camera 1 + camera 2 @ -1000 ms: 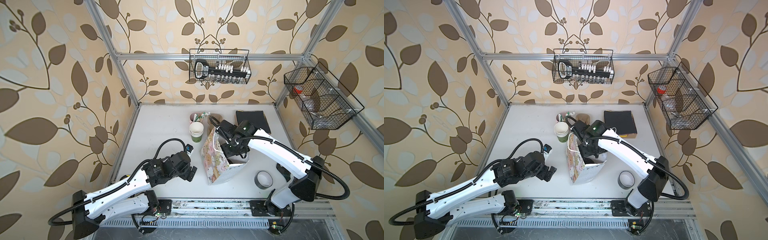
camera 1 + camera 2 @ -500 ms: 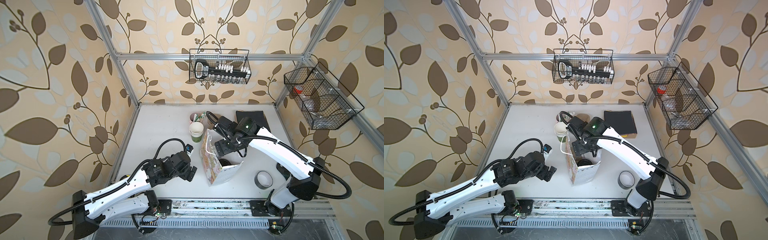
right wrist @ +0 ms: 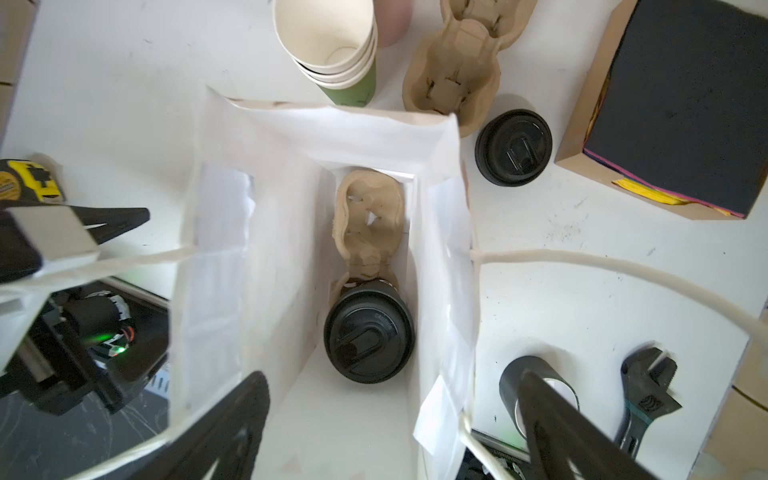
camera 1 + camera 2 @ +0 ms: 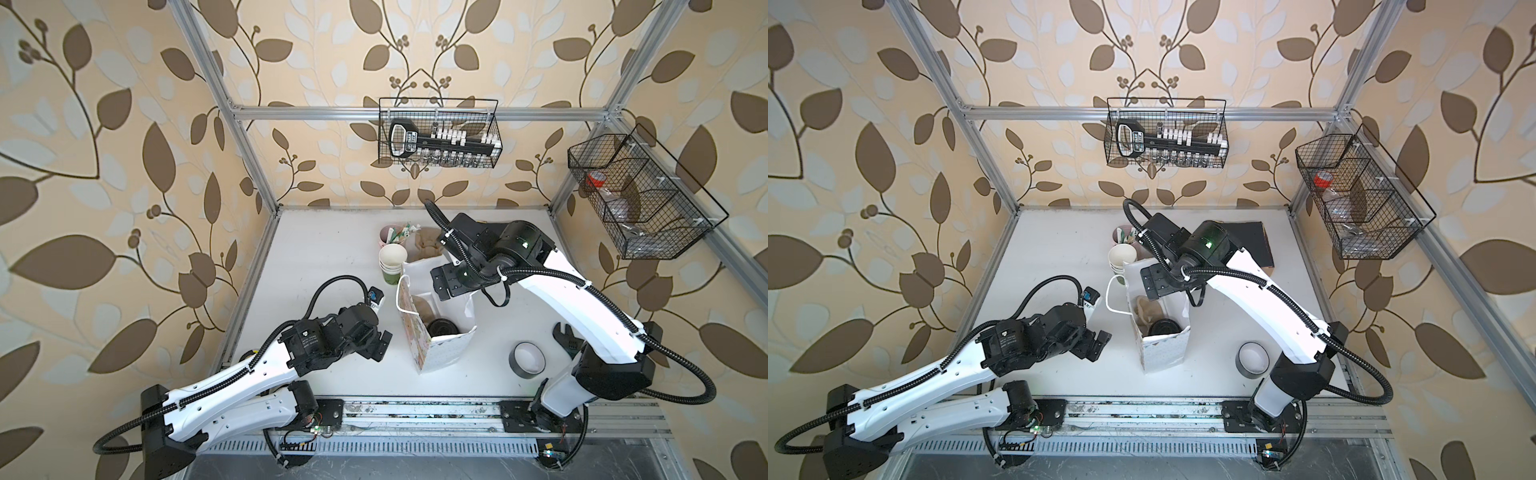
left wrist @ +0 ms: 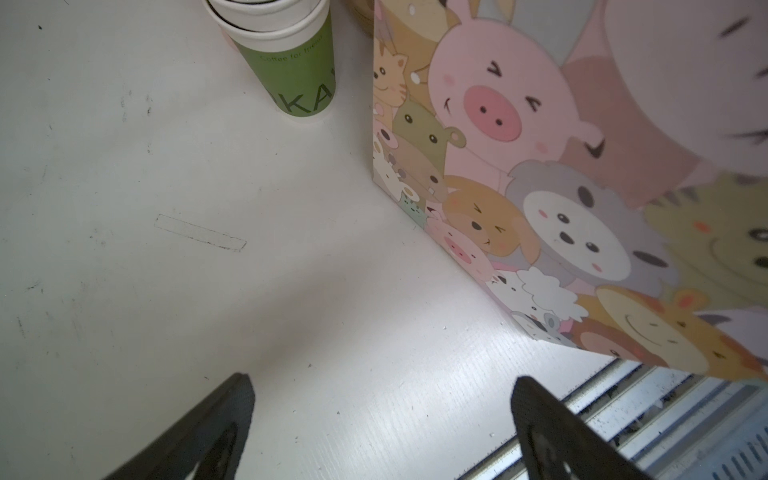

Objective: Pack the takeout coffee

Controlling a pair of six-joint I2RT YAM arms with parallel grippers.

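The takeout coffee [image 3: 369,336], a dark cup with a black lid, stands upright at the bottom of a white paper bag [image 3: 291,166] printed with cartoon animals. It sits in one socket of a brown cardboard carrier [image 3: 370,216]. In both top views only its lid [image 4: 441,327] [image 4: 1163,327] shows inside the bag [image 4: 440,353]. My right gripper [image 4: 453,286] [image 3: 388,382] hovers open above the bag's mouth, holding nothing. My left gripper [image 4: 380,347] [image 5: 382,382] hangs open over bare table to the left of the bag [image 5: 540,187], apart from it.
A stack of white-and-green cups [image 4: 392,259] and a second cardboard carrier [image 3: 453,70] stand behind the bag. Loose black lids [image 3: 514,147] and a box of dark sheets [image 4: 1250,241] lie at the back right. A tape roll [image 4: 527,359] and a wrench [image 4: 565,336] lie to the right.
My right gripper has lifted up out of the bag and drawn back toward the far side, leaving the coffee inside. The bag has straightened. The left arm has not moved.
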